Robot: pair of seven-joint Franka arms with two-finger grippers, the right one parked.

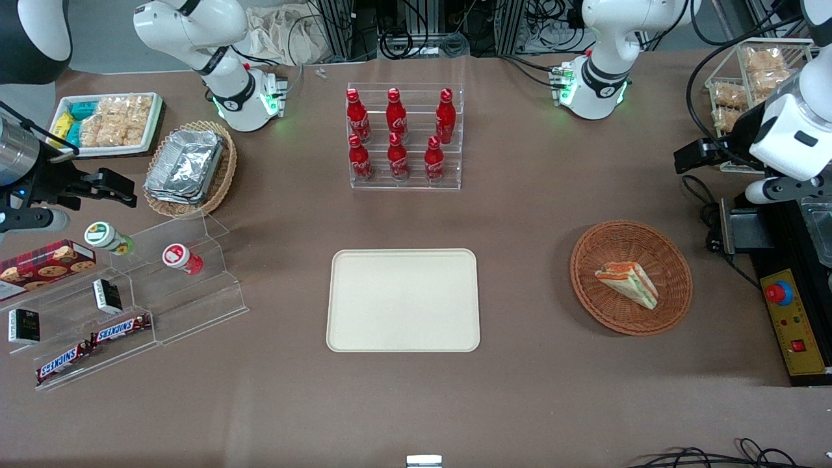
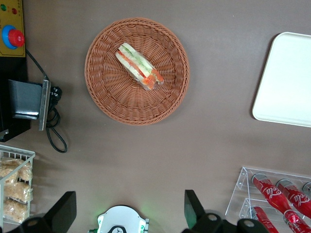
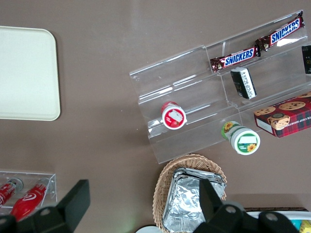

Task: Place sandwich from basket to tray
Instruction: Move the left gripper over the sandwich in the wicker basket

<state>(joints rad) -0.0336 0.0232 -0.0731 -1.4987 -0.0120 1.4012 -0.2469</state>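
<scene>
The opening step of the task is judged to be in hand: nothing has been picked up yet. The small triangular wedge of white bread with orange-red and green filling, the sandwich [image 1: 629,283], lies on its side in the round, reddish-brown woven wicker basket [image 1: 601,247], a little off the basket's middle and alone there. The left arm's two-finger gripper [image 2: 129,213] is held high above the brown table, well apart from the basket, with its two dark fingers [image 2: 193,208] spread wide and nothing between them.

For the next move, the gripper would need to be carried over the basket, turned so that the fingers straddle the wedge across its flat faces, and lowered inside the rim. A light closing is called for, since bread in what appears to be clear wrap is likely to be soft and slippery; the wrap itself is hard to make out.

The large plain cream-beige rectangular tray [image 1: 403,260] lies flat near the middle of the table, well apart from the basket, and holds nothing. A clear acrylic tiered rack [image 1: 406,185], farther from the front camera than the tray, holds six red cola bottles [image 1: 397,155]. A lighter tan wicker basket [image 1: 224,172], toward the parked arm's end, holds stacked silver foil containers [image 1: 185,166].
</scene>
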